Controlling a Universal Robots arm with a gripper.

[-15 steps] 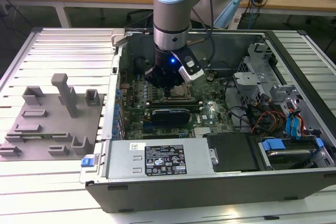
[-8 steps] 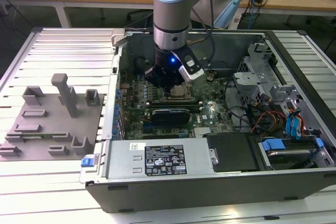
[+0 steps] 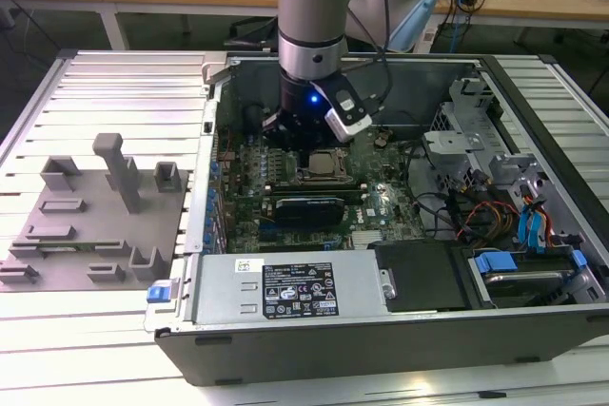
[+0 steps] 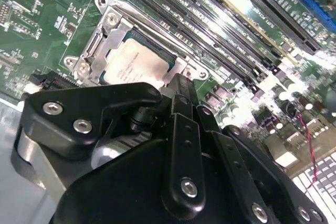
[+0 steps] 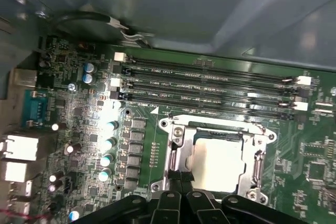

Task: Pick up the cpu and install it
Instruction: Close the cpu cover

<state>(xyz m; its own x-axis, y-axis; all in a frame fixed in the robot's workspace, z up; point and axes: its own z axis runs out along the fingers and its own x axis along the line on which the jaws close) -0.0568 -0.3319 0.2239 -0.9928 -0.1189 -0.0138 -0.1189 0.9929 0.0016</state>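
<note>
The cpu lies flat in the socket on the green motherboard, its silvery top facing up inside the metal socket frame. In the second wrist view the cpu sits just beyond my black fingertips. My gripper is shut, with nothing held, and its tips stand at the edge of the socket frame beside the chip. In the exterior view the gripper hangs inside the open computer case, just above and to the left of the cpu.
Long memory slots run beside the socket, and a row of capacitors stands on its other side. A grey plastic tray with upright posts lies at the exterior view's left. Drive cages and cables crowd the case's right.
</note>
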